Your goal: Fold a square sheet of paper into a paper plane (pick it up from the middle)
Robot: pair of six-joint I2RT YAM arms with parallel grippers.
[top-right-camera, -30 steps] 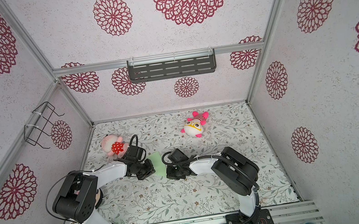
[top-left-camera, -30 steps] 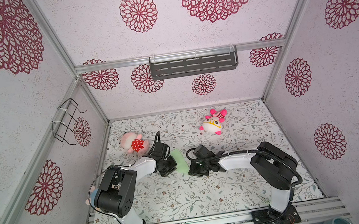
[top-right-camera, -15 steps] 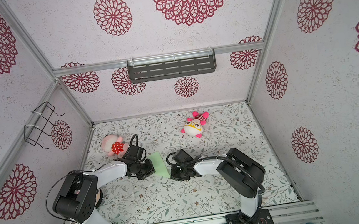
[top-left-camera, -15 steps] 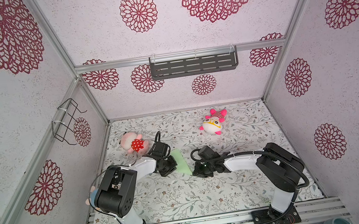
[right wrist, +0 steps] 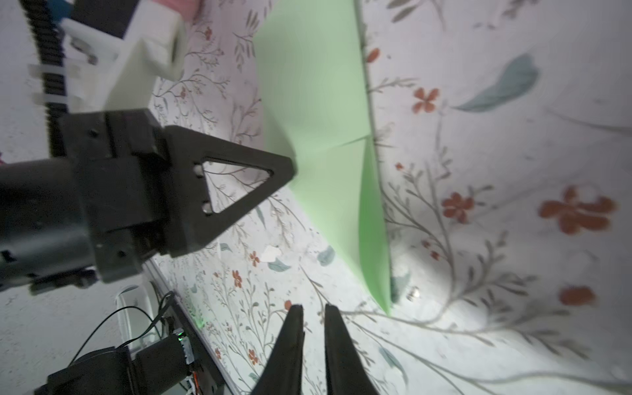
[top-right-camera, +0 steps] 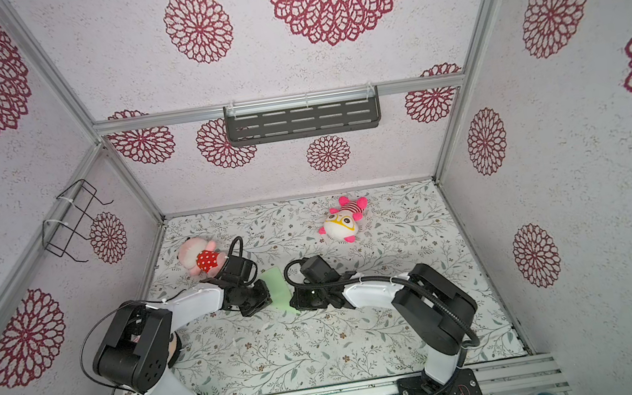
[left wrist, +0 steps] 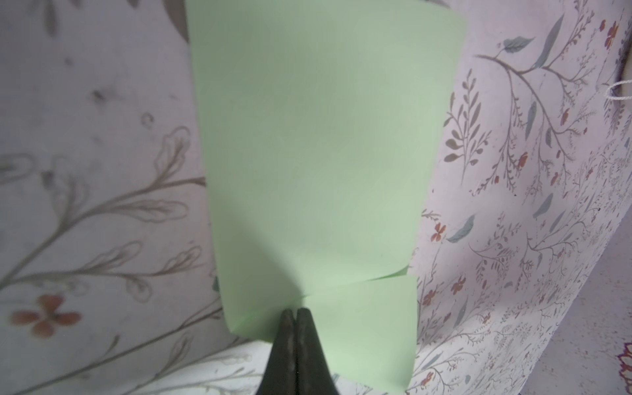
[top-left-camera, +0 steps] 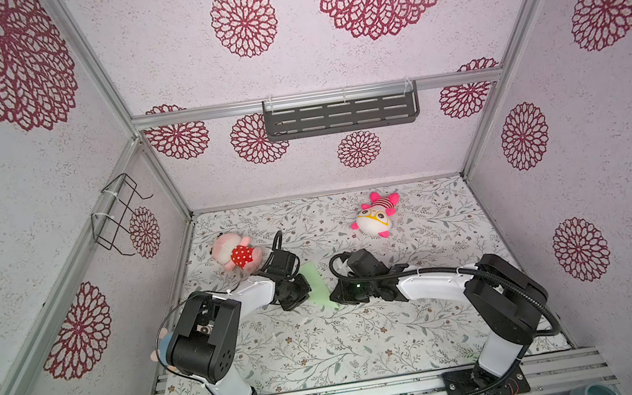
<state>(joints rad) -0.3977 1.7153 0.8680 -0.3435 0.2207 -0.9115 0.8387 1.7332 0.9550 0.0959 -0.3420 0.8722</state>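
Note:
The pale mint-green sheet of paper (top-left-camera: pixel 317 286) (top-right-camera: pixel 279 292) is folded into a narrow strip that tapers to a point toward the front. It lies between the two arms in both top views. My left gripper (left wrist: pixel 295 312) (top-left-camera: pixel 305 289) is shut on one edge of the paper (left wrist: pixel 318 154), beside a short crease. In the right wrist view the paper (right wrist: pixel 318 102) shows a raised flap, and the left gripper's fingers (right wrist: pixel 239 184) touch its side. My right gripper (right wrist: pixel 313 307) (top-left-camera: pixel 334 294) hovers just short of the paper's point, jaws a narrow gap apart and empty.
A pink plush in a red dotted dress (top-left-camera: pixel 236 254) lies at the back left, close to the left arm. A white and pink plush with glasses (top-left-camera: pixel 375 215) lies at the back. A shelf (top-left-camera: pixel 340 113) and a wire basket (top-left-camera: pixel 119 213) hang on the walls.
The right arm has risen slightly, off the paper. The paper now looks narrower and flatter. The left gripper has kept its hold in place.

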